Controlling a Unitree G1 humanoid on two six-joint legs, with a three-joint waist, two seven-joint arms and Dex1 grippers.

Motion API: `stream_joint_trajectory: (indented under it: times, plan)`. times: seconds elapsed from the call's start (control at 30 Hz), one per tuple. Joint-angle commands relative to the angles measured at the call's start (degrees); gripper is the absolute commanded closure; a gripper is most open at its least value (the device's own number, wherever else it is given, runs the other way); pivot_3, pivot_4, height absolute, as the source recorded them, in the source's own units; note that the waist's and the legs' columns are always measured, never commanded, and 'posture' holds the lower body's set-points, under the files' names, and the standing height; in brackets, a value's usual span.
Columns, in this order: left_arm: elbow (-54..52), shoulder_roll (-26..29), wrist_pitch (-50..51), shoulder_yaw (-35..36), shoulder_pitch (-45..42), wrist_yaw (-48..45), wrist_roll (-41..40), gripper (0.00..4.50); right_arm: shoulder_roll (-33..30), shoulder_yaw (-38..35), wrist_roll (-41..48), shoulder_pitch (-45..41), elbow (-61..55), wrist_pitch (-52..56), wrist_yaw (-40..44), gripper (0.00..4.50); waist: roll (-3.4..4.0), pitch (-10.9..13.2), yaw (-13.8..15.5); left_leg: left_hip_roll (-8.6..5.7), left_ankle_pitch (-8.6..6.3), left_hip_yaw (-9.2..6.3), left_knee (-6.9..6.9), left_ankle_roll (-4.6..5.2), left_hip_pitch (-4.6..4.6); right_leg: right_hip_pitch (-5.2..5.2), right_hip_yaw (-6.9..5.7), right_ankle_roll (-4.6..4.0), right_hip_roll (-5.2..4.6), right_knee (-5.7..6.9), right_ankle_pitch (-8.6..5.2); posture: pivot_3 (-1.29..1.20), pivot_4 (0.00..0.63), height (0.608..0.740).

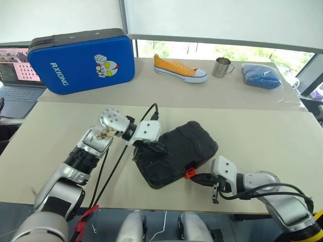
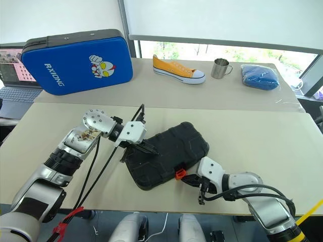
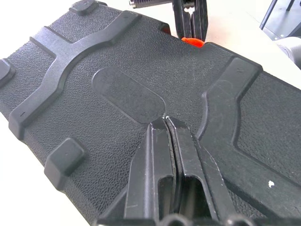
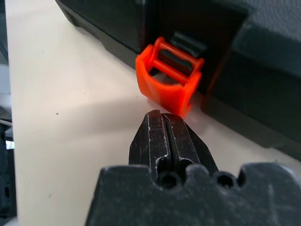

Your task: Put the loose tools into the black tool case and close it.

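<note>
The black tool case (image 1: pixel 181 148) lies on the beige table with its lid down, and the loose tools are out of view. My left gripper (image 1: pixel 164 149) is shut, its tips resting on the ribbed lid (image 3: pixel 117 89) near the middle of the case. The orange latch (image 4: pixel 167 77) hangs loose off the case's front edge (image 1: pixel 190 173), unfastened. My right gripper (image 4: pixel 163 115) is shut and empty, and it points at the latch from just in front, a small gap away. It also shows beside the latch in the left wrist view (image 3: pixel 189 19).
Along the back of the table stand a blue zip case with a cartoon (image 1: pixel 81 60), an orange shoe (image 1: pixel 179 69), a metal mug (image 1: pixel 221 67) and a blue cloth bundle (image 1: pixel 261 75). A laptop (image 1: pixel 17 75) sits at the far left. Cables run from my left arm.
</note>
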Motion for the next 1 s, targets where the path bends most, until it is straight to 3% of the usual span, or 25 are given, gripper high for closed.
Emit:
stream_joint_trajectory:
  times: [0.03,0.2,0.43,0.8,1.0]
  plan:
    - [-0.3,0.2,1.3,-1.0,1.1,0.8,2.5,4.43,1.3,1.1,-2.2,-0.7,0.8,-0.7,-1.6,4.50,0.00,0.0,-0.1,0.00,0.00,0.00,0.00,0.00,0.00,0.00,0.00,0.00,0.00,0.01,0.00,0.00,0.150,0.739]
    - [-0.9,-0.6,2.0,-1.0,0.9,1.2,2.5,4.43,5.1,1.1,-2.4,-1.0,1.2,-0.9,-3.6,4.50,-0.06,0.0,-0.3,0.06,0.00,0.00,-0.01,0.00,0.24,0.21,0.00,-0.01,0.07,0.01,0.00,0.00,0.150,0.739]
    - [-1.1,-1.7,0.6,-1.9,1.4,1.3,3.6,4.43,11.7,-7.9,9.4,-1.7,-7.1,2.8,-5.6,4.50,-0.06,0.0,-0.6,0.12,0.00,0.02,-0.02,0.00,0.23,0.09,0.09,-0.09,0.14,0.14,0.03,0.00,0.150,0.739]
    - [-0.1,-3.2,-0.4,-2.2,1.5,2.0,4.4,4.43,5.2,-11.1,11.0,3.8,-13.1,11.4,-7.9,4.50,-0.03,-0.1,0.4,-0.01,0.02,0.01,-0.01,-0.03,-0.15,-0.23,0.05,-0.05,-0.01,0.14,0.01,0.00,0.150,0.739]
    - [0.1,-3.3,-1.0,-2.0,1.7,2.0,4.5,4.50,6.6,-10.6,11.3,7.2,-15.3,16.1,-13.8,2.65,-0.02,-0.1,0.4,0.00,0.02,0.01,-0.01,-0.03,-0.12,-0.23,0.06,-0.06,0.02,0.16,0.01,0.00,0.150,0.739]
